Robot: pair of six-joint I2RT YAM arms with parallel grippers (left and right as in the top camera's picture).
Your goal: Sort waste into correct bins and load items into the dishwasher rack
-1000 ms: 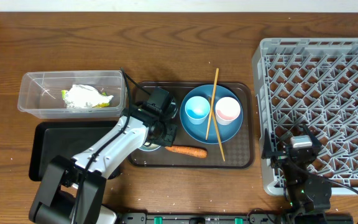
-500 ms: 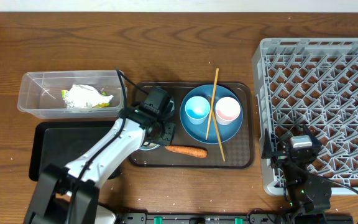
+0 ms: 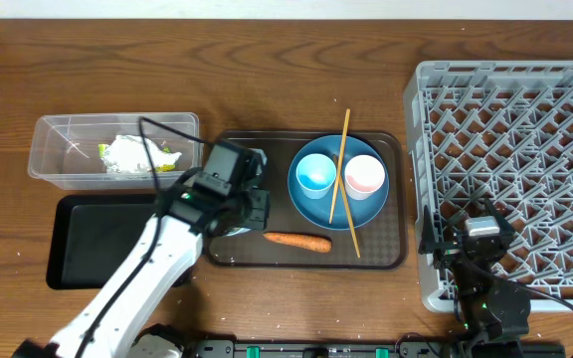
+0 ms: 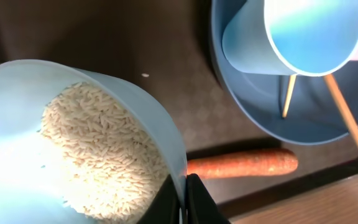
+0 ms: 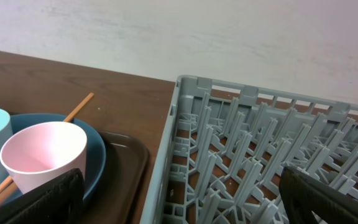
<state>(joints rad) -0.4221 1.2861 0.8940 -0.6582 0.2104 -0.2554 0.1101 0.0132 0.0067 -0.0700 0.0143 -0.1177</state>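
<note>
My left gripper (image 4: 182,198) is shut on the rim of the small pale blue bowl (image 4: 17,93), which is full of white rice (image 4: 98,149). From overhead the gripper (image 3: 251,210) hangs over the left part of the brown serving tray (image 3: 386,251), and the bowl (image 3: 229,233) is mostly hidden under it. The orange carrot (image 3: 298,240) lies on the tray beside it. The blue plate (image 3: 306,212) holds the light blue cup (image 3: 316,174), the white-pink cup (image 3: 365,176) and two chopsticks (image 3: 338,169). The wrapper (image 3: 137,154) lies in the clear tub (image 3: 48,159). My right gripper (image 5: 185,205) is open and empty by the grey rack (image 3: 510,169).
The black tray (image 3: 88,239) lies in front of the clear tub, left of the serving tray. The rack fills the right side of the table. My right arm (image 3: 480,249) sits at the rack's front left corner.
My left arm has risen and shifted a little to the left, with the rice bowl in its gripper. The right arm has not moved.
</note>
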